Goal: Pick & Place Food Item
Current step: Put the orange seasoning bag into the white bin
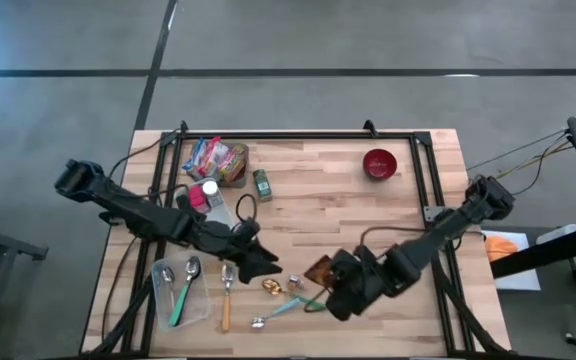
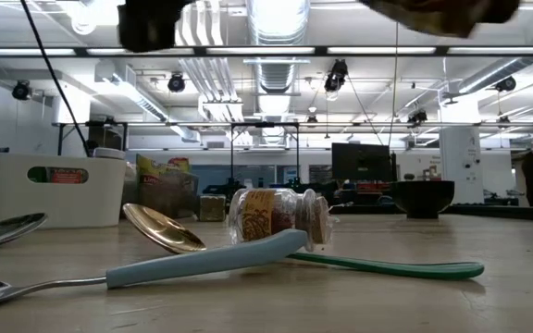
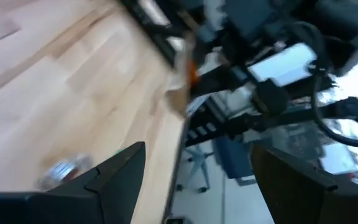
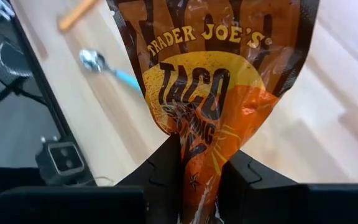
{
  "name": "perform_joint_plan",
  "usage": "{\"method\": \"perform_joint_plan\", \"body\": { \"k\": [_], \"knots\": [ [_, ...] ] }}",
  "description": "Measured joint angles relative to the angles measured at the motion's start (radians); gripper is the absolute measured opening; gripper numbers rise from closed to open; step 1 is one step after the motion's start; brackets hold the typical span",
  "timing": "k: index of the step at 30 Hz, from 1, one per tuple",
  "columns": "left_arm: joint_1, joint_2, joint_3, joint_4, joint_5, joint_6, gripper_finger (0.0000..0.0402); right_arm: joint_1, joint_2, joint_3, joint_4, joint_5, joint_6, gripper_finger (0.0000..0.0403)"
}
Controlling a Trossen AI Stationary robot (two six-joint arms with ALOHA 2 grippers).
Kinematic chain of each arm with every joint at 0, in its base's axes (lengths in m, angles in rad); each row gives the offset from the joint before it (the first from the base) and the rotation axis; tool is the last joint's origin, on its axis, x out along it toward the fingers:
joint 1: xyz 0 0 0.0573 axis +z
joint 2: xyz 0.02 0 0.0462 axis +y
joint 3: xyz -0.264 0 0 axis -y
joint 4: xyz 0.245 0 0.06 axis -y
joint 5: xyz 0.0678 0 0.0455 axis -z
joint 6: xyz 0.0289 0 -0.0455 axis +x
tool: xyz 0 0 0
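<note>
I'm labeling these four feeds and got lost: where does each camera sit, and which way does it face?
High view: overhead, looking straight down on the wooden table; both arms show.
Low view: table height, looking level past the small jar into the room; dark arm parts at the top edge.
Left wrist view: on the left arm, looking past its open left pincer over the table edge.
Right wrist view: on the right arm, its right pincer pinching the taco seasoning packet.
Shared: high and right wrist views both show the blue-handled spoon.

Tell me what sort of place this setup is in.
Probably a robotics lab or open workshop hall. The low view shows exposed ceiling ducts with strip lighting and monitors on benches behind the wooden table; the high view shows a bare concrete floor.
</note>
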Motion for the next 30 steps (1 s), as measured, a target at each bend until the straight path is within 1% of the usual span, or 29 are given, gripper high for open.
{"method": "perform_joint_plan", "body": {
  "k": [3,5,10,14,20,23,26,28,30],
  "knots": [
    [0.014,0.022,0.001,0.064,0.023,0.023,0.0291,-0.039,0.000,0.019,0.042,-0.002,-0.067,0.0068],
    [0.027,0.035,0.001,0.072,0.041,0.023,0.0291,-0.061,0.001,0.027,0.072,-0.003,-0.108,0.0068],
    [0.052,0.071,0.025,0.067,0.047,0.019,0.0291,-0.100,0.001,0.034,0.159,-0.005,-0.174,0.0068],
    [0.073,0.112,0.081,0.064,0.073,0.046,0.0291,-0.123,0.002,0.034,0.173,-0.011,-0.181,0.0068],
    [0.097,0.196,0.191,-0.032,0.075,0.119,0.0290,-0.133,0.002,0.034,0.246,-0.012,-0.211,0.0068],
    [0.099,0.225,0.230,-0.030,0.077,0.168,0.0288,-0.133,0.002,0.034,0.269,-0.006,-0.212,0.0068],
    [0.098,0.229,0.249,-0.036,0.110,0.207,0.0265,-0.132,0.000,0.034,0.274,-0.004,-0.212,0.0068],
    [0.097,0.225,0.248,-0.040,0.123,0.214,0.0233,-0.132,-0.002,0.034,0.280,-0.001,-0.212,0.0068],
    [0.098,0.221,0.243,-0.040,0.127,0.214,0.0189,-0.132,-0.002,0.034,0.282,0.002,-0.212,0.0068]
  ]
}}
